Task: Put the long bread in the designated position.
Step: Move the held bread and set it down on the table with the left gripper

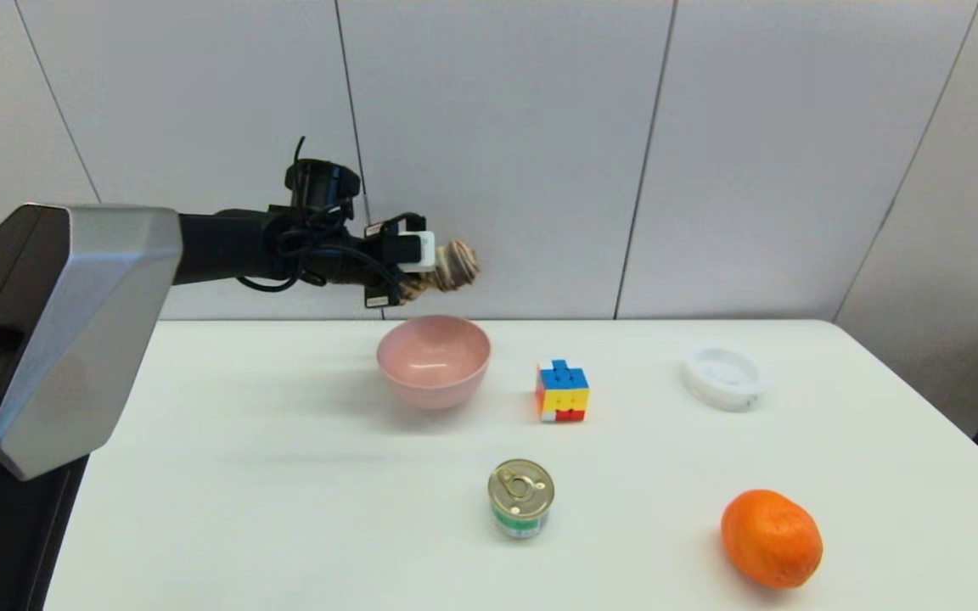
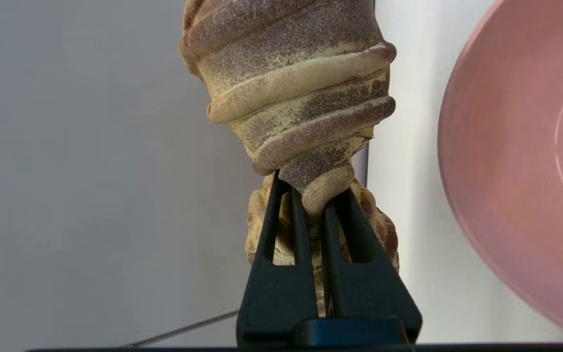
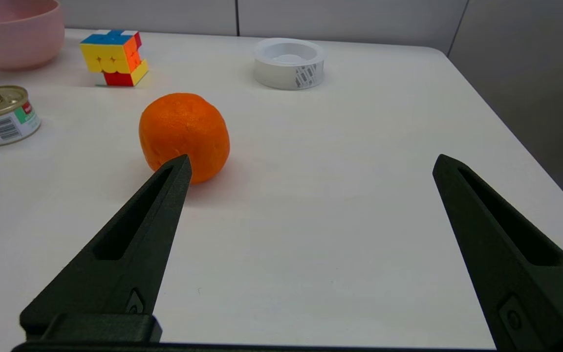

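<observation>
Above white table (image 1: 285,509), left hand (image 2: 311,195) pinches long bread (image 2: 296,83) over pink bowl (image 1: 434,361).

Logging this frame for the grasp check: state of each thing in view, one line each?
long bread: off the table, pinched by the left gripper.
left gripper: shut on the bread, above the bowl.
right gripper: fingers open, holding nothing, low over the table.
pink bowl: upright, nothing in it.
can: upright, lid sealed.
puzzle cube: scrambled, on the table.
orange: whole, on the table.
tape roll: lying flat.
</observation>
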Controlling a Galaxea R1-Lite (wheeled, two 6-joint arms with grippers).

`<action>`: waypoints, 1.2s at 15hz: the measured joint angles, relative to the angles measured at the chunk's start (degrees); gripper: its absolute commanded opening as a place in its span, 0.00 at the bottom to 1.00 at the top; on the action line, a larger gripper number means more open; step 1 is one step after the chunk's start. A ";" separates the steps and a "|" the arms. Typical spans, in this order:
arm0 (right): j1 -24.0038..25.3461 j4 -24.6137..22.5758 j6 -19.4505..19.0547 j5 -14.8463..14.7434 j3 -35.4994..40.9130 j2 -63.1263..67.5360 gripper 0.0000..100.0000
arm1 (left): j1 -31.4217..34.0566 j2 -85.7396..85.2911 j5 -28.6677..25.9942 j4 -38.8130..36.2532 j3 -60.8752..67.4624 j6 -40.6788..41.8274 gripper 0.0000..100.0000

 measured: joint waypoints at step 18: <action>0.00 0.00 -0.01 0.00 0.00 0.00 1.00 | -0.11 3.33 0.02 -0.28 0.00 -0.39 0.00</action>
